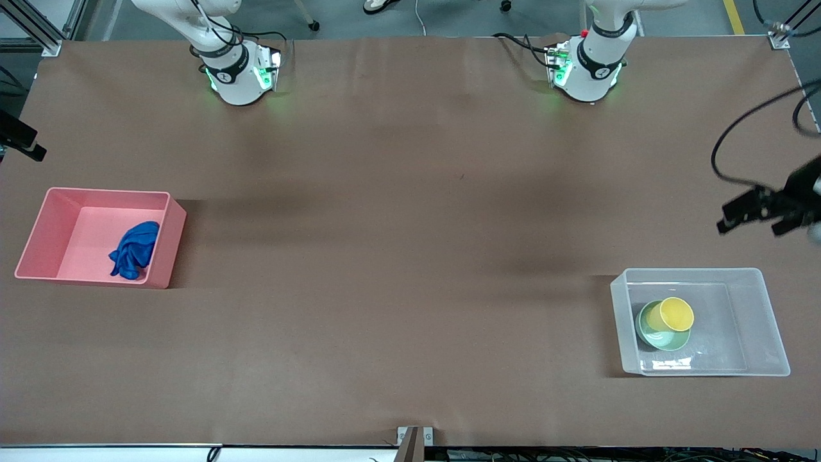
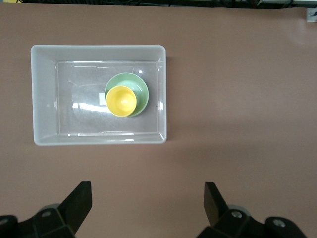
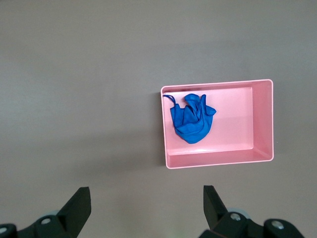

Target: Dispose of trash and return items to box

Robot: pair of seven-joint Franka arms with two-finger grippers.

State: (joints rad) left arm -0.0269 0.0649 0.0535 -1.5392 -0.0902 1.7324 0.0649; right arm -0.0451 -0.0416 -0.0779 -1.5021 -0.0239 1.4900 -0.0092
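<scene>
The blue cloth point(image 1: 135, 250) lies in the pink bin point(image 1: 38, 231) near the right arm's table edge; the yellow cup point(image 1: 677, 313) sits in the mint bowl point(image 1: 660, 339) inside the clear box point(image 1: 770, 321) near the left arm's corner. The left gripper point(image 2: 147, 204) and the right gripper point(image 3: 146, 206) hover open and empty; apparently only a clean retreat remains.

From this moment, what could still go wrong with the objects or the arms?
1. The yellow cup stands tilted in the mint-green bowl inside the clear box; a bump might tip it.
2. The left claw hangs open above the table near the box and could clip its rim if lowered.
3. The blue cloth lies against the pink bin wall, low risk.
</scene>
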